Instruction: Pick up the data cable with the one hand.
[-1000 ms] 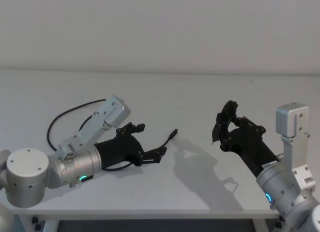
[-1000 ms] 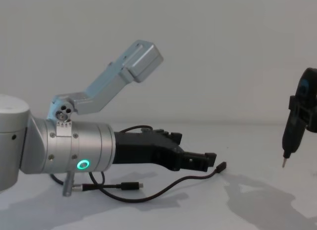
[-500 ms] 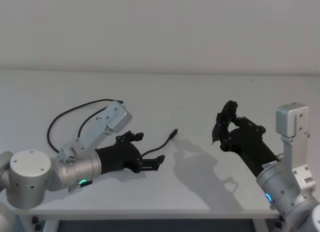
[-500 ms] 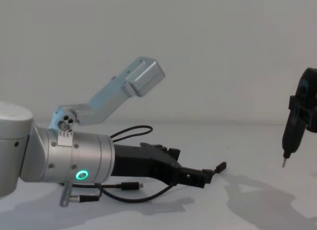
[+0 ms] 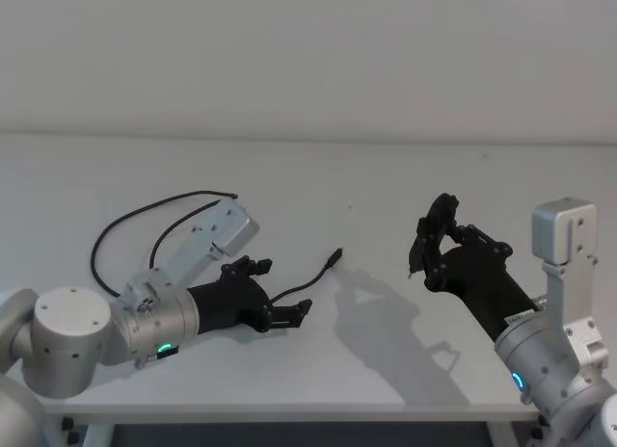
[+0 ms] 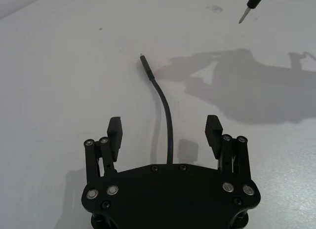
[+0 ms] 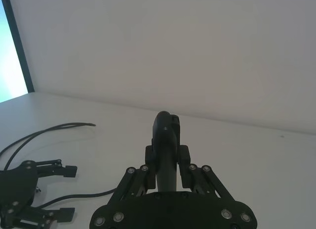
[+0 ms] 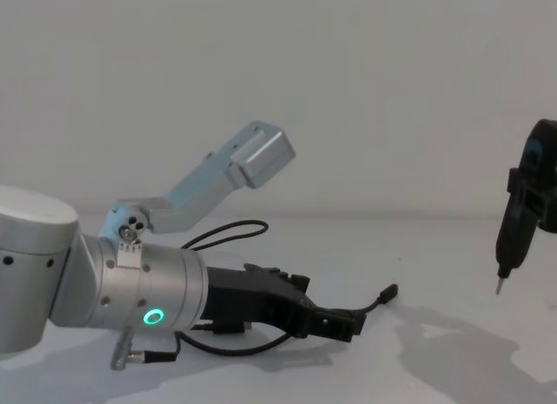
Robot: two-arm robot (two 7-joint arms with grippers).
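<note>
Two wide-open fingers of the left gripper are straddling the cable on the table, gripping nothing yet. Closing too high, they are risking sliding over it. The right gripper is idling at right.

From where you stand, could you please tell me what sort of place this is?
Probably a robotics test bench: a white table against a plain wall, bearing the data cable, with the open left gripper low over it and the right gripper raised, gripping a slim black tool.
</note>
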